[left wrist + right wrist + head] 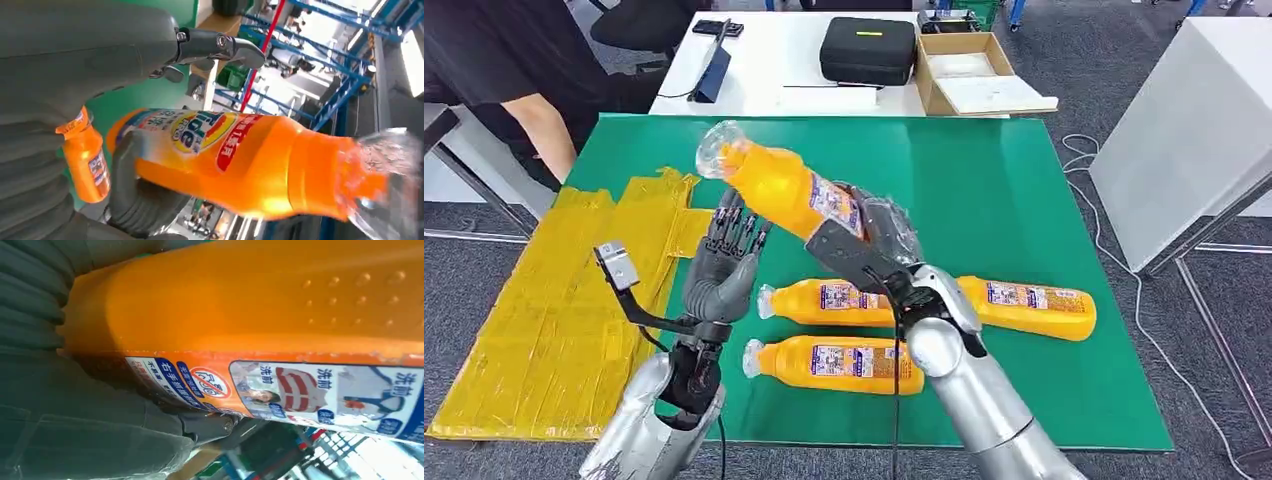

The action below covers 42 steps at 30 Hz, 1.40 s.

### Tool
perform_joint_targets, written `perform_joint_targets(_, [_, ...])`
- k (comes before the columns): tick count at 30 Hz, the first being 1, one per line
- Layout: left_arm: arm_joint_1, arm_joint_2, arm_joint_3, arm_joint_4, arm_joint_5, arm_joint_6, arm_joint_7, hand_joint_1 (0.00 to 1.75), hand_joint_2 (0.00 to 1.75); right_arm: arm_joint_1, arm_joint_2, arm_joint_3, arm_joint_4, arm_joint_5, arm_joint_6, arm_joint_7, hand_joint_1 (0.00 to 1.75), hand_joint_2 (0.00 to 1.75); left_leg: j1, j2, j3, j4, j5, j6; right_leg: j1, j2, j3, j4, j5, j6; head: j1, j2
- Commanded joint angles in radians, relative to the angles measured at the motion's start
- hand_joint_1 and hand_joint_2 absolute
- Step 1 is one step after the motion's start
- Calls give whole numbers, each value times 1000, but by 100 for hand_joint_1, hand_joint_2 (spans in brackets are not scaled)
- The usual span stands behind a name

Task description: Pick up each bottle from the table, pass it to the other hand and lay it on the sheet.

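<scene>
Four orange bottles are seen over a green table (1024,200). One bottle, the raised bottle (779,185), is grasped around its lower body by the right hand (864,240) and held tilted above the table, its clear-wrapped cap end pointing up and toward the far left. Beside it, the left hand (724,260) is held upright with fingers spread apart and nothing in it; whether its fingertips touch the raised bottle cannot be told. In the left wrist view the same bottle (250,160) is seen close, with a blue and yellow label and the dark fingers of the right hand wrapped beneath it.

Three more bottles lie on their sides on the table nearer the robot: a front bottle (834,362), a middle bottle (824,300) just behind it, and a right bottle (1029,305) partly hidden by the right arm. All appear full of orange liquid.

A yellow sheet (554,310) is spread over the left end of the table, with no bottle on it. Behind the green table a white table (764,70) carries a black case (867,48) and an open cardboard box (969,70) holding white material. A person (514,70) in dark clothing is seated at the far left. Grey floor surrounds the tables.
</scene>
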Motion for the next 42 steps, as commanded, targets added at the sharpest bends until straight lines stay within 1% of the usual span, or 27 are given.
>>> perform_joint_targets(1, [-4,39,1,-16,15,14,18,0,175,-82,29,118,116,38,3,1,175,175,0,1,1,1,-1,-2,0,1,1,0,0,0,0,0])
perform_joint_targets(2, [1,41,8,-29,-11,46,18,0,175,-75,32,126,114,45,9,-2,175,175,0,0,1,1,0,-2,-1,0,0,0,0,0,0,0])
perform_joint_targets(4, [10,42,31,-54,-9,62,24,0,175,-66,37,156,118,64,25,-5,173,175,0,0,2,1,-1,-3,-1,-1,1,0,0,0,0,0])
perform_joint_targets(8, [27,49,94,-108,-69,120,27,0,175,-19,44,228,131,75,61,-18,175,175,-1,1,2,0,-1,-2,-1,1,1,-1,0,-1,0,0])
perform_joint_targets(9, [34,51,110,-117,-72,124,27,0,175,-9,45,244,133,78,63,-19,173,175,0,1,2,-1,-1,-2,-1,0,2,-1,0,-1,0,0])
perform_joint_targets(14, [71,49,170,-161,-117,154,18,0,175,22,37,319,132,78,82,-33,175,175,0,0,1,-1,-1,-2,0,-1,1,-1,0,-1,0,0])
perform_joint_targets(15, [74,50,171,-161,-116,154,18,0,175,25,36,320,132,79,81,-32,175,175,0,1,4,-1,-2,-3,0,0,4,-1,-1,-1,0,0])
perform_joint_targets(16, [74,50,171,-161,-116,154,18,0,175,25,36,320,132,79,81,-32,175,175,0,0,1,-1,-1,-2,0,0,0,-1,0,0,0,0])
perform_joint_targets(18, [83,44,185,-169,-122,158,13,0,175,29,30,336,124,72,94,-39,173,175,0,0,0,0,0,-2,0,-1,-1,-1,0,0,0,0])
perform_joint_targets(20, [98,43,202,-178,-125,160,12,0,175,38,24,364,113,74,103,-46,175,175,0,-1,2,0,-1,-3,0,-3,2,-1,-1,-1,0,0])
perform_joint_targets(21, [104,44,209,-180,-126,159,11,0,175,45,23,374,107,74,102,-46,175,175,0,-2,-1,-1,0,-2,0,-2,-1,-1,0,0,0,0])
perform_joint_targets(26, [108,45,211,-180,-127,158,9,0,175,45,23,377,102,74,101,-46,171,175,0,-2,-1,-1,0,-2,0,-3,-1,-1,-1,0,0,0])
perform_joint_targets(28, [109,44,208,-177,-131,149,6,0,175,39,18,375,93,71,100,-45,175,175,0,-4,0,0,0,-3,0,-5,0,-1,-1,-1,0,0])
perform_joint_targets(29, [108,43,205,-174,-135,139,4,147,175,33,15,367,88,67,97,-39,175,175,0,-3,-1,0,0,-2,0,-4,-1,-1,-1,0,0,0])
perform_joint_targets(30, [106,47,198,-172,-146,130,2,175,175,28,13,358,83,64,94,-35,175,175,0,-4,0,0,-1,-3,0,-5,1,-1,-1,0,0,0])
perform_joint_targets(33, [102,48,192,-165,-153,114,4,175,175,19,2,326,58,56,87,-28,175,175,0,-4,-2,0,0,-2,-1,-4,-2,-1,0,0,0,0])
perform_joint_targets(34, [100,50,189,-162,-151,105,8,175,175,18,-2,309,46,52,87,-23,171,175,-1,-3,-3,0,0,-2,-1,-4,-3,-1,0,0,0,0])
perform_joint_targets(35, [100,51,187,-161,-149,99,12,175,175,14,-7,300,39,52,90,-20,175,175,0,-5,-2,1,0,-2,-1,-5,-2,0,-1,0,0,0])
perform_joint_targets(42, [100,51,187,-161,-149,99,12,175,175,17,-6,301,39,52,90,-20,175,175,0,-4,-2,0,0,-2,-1,-5,-2,0,-1,0,0,0])
